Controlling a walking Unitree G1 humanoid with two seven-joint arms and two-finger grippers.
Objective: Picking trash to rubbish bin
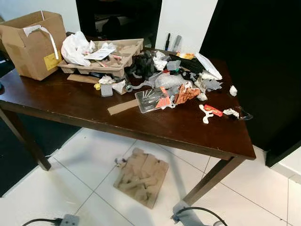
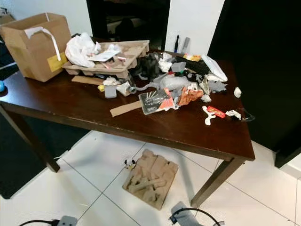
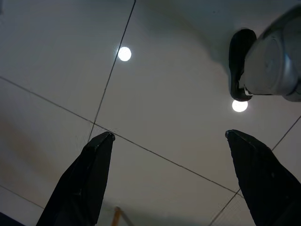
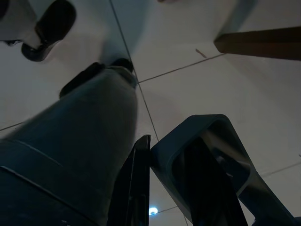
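A dark wooden table (image 1: 70,106) carries a heap of trash (image 1: 169,84): crumpled paper, grey wrap, a clear plastic pack (image 1: 153,100), a cardboard strip (image 1: 123,106) and a red-and-white scrap (image 1: 210,111). A brown moulded pulp insert (image 1: 141,176) lies on the white floor tiles under the table's front edge. My left gripper (image 3: 169,136) hangs open over bare tiles. In the right wrist view my right gripper (image 4: 164,160) is shut on the rim of a grey-blue bin (image 4: 221,141), low beside my leg. Bits of my grippers peek in at the bottom of the left eye view.
An open cardboard box (image 1: 33,44) stands at the table's far left, beside a pulp tray (image 1: 101,59) holding a white plastic bag (image 1: 75,47). Table legs (image 1: 211,176) slope down at the right and left. Dark doorways lie behind and right. A black cable (image 1: 42,220) runs to each of my grippers.
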